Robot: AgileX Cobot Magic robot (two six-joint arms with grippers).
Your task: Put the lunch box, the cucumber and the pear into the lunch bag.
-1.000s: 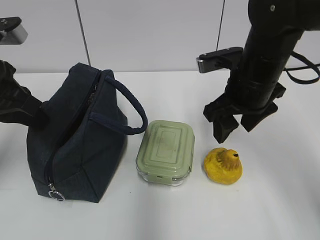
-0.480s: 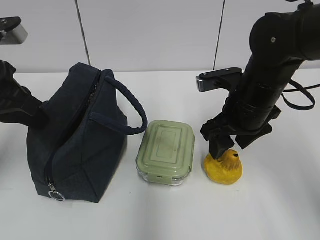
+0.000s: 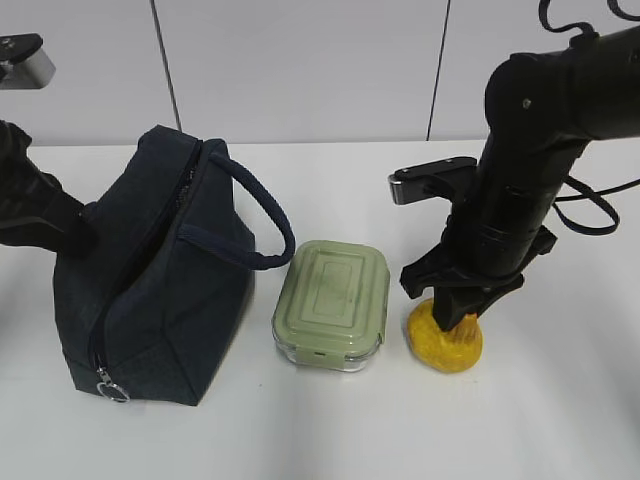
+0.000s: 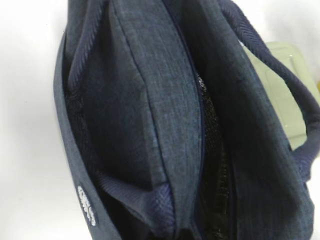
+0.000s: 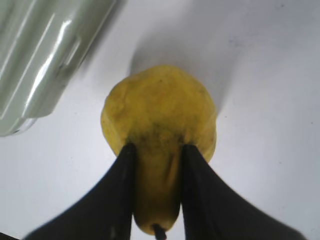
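Note:
The yellow pear lies on the white table to the right of the lunch box, which has a sage-green lid. My right gripper has come down over the pear. In the right wrist view its black fingers press both sides of the pear's narrow stem end. The navy lunch bag stands on the left with its top open. My left gripper is at the bag's back left edge. In the left wrist view the bunched bag fabric hides its fingers. The cucumber is out of view.
The bag's looped handle hangs toward the lunch box. The silver ring pull sits at the bag's front bottom corner. The lunch box also shows in the right wrist view, close to the pear. A white wall stands behind the table.
My right gripper dropped from above the pear down onto it, and its fingers now sit around the stem end. The left arm, the bag and the lunch box have not moved.

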